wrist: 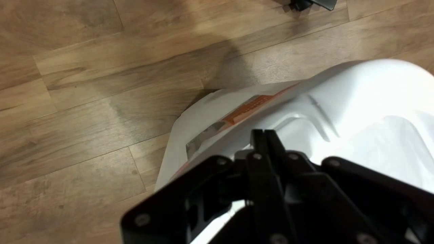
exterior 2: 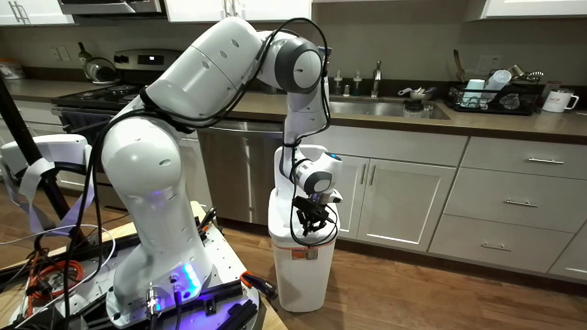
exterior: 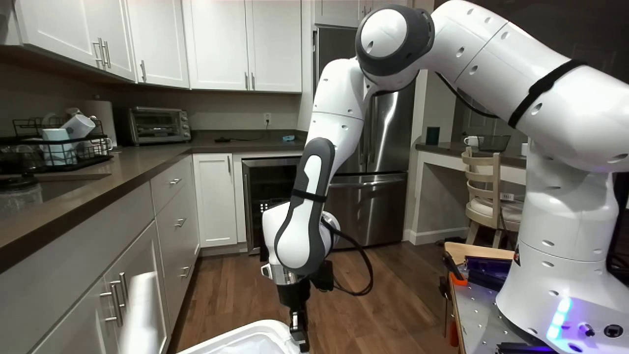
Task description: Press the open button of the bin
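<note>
The white bin (exterior 2: 302, 279) stands on the floor in front of the cabinets. Its lid (exterior 2: 279, 172) is raised upright behind the opening. In an exterior view, the lid (exterior: 141, 314) is blurred and the bin's rounded rim (exterior: 263, 327) shows at the bottom edge. My gripper (exterior: 300, 339) points down at the rim's front part and is shut, with nothing between its fingers. In the wrist view, the fingertips (wrist: 262, 132) lie over the bin's rim (wrist: 383, 73), near a recess; touching or not, I cannot tell. I cannot make out the open button.
Cabinets and drawers (exterior 2: 509, 201) stand behind the bin, under the counter (exterior: 162, 162). The robot's bench (exterior 2: 229, 256) is beside the bin, with an orange-handled tool (exterior 2: 259, 282) at its edge. A loose cable (exterior 2: 298, 238) hangs around the gripper. A black object (wrist: 313, 3) lies on the floor.
</note>
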Robot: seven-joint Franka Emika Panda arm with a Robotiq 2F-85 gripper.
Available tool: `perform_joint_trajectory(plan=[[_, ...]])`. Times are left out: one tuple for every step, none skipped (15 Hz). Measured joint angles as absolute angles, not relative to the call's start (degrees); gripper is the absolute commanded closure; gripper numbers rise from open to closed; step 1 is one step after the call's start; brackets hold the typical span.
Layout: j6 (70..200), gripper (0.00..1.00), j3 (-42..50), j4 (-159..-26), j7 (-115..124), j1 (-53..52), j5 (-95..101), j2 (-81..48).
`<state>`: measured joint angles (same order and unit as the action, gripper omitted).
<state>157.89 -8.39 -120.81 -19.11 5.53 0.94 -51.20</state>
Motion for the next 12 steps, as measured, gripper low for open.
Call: perform_joint_trajectory(plan=[[157.89, 0.95, -8.73, -120.81, -19.62, 5.89, 0.97, -51.05], [157.59, 0.94, -8.99, -120.80, -19.83, 6.16, 0.97, -50.78], [156.38, 0.94, -9.42, -120.68, -19.88, 6.52, 0.97, -50.47], [153.74, 0.94, -9.92, -120.35, -19.89, 6.81, 0.96, -49.88], [149.98, 0.94, -10.14, -119.77, -19.74, 6.78, 0.90, -48.98], [145.74, 0.93, -10.20, -118.97, -19.56, 6.61, 0.85, -47.87], [141.23, 0.92, -10.24, -118.01, -19.29, 6.37, 0.76, -46.63], [136.55, 0.93, -10.27, -117.00, -18.91, 6.11, 0.65, -45.28], [132.02, 0.93, -10.27, -115.94, -18.58, 5.76, 0.46, -43.93], [128.01, 0.94, -10.28, -114.97, -18.34, 5.41, 0.29, -42.65], [124.49, 0.94, -10.27, -114.11, -18.06, 4.98, 0.14, -41.45], [121.49, 0.95, -10.27, -113.39, -17.82, 4.53, 0.03, -40.27]])
